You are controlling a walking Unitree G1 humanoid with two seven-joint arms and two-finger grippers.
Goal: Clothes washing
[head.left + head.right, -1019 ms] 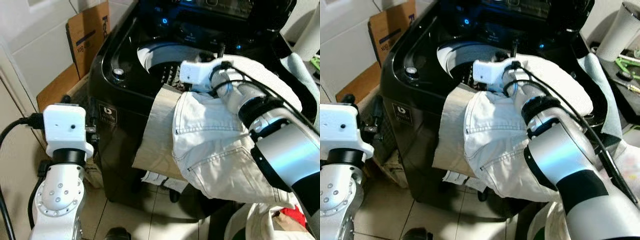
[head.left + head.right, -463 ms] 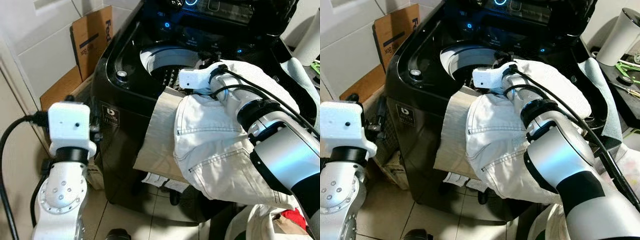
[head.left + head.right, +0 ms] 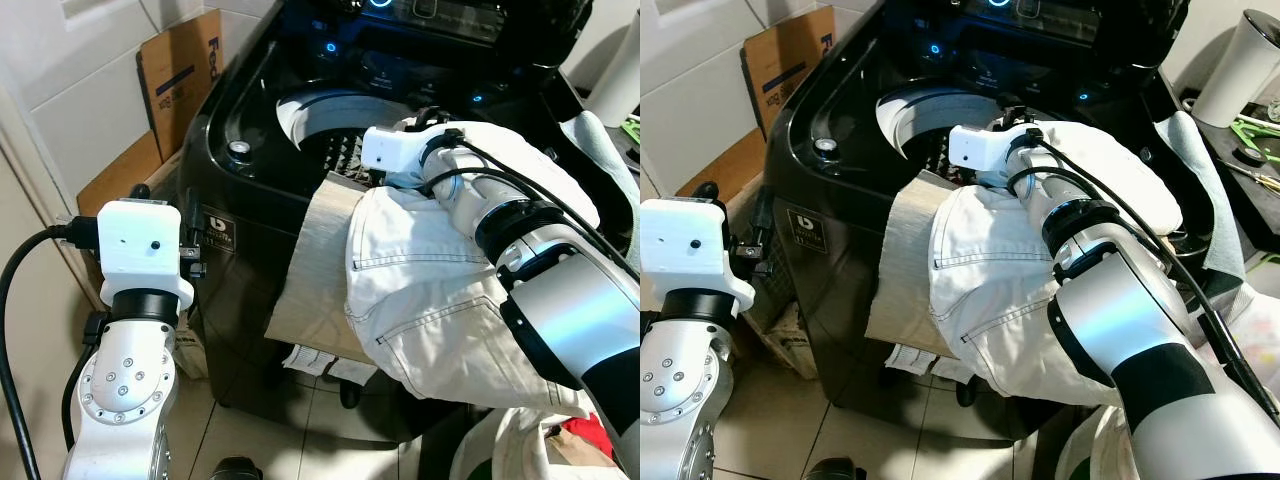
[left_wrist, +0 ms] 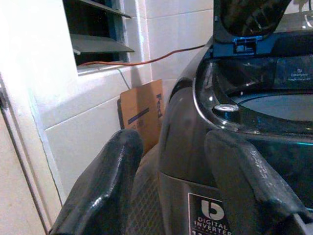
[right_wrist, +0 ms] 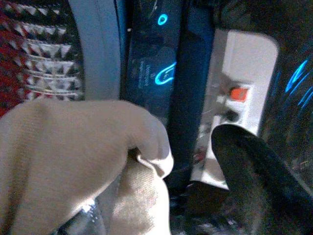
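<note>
White pants [image 3: 430, 290] hang over the front edge of the black washing machine [image 3: 225, 215], on top of a tan cloth [image 3: 315, 270]. The right gripper [image 5: 195, 161] reaches over them toward the tub; part of the pants sits at its fingers, but I cannot tell if they squeeze it. The left gripper [image 4: 171, 181] waits beside the machine, fingers spread, holding nothing. A cardboard box [image 3: 175, 75] leans nearby.
</note>
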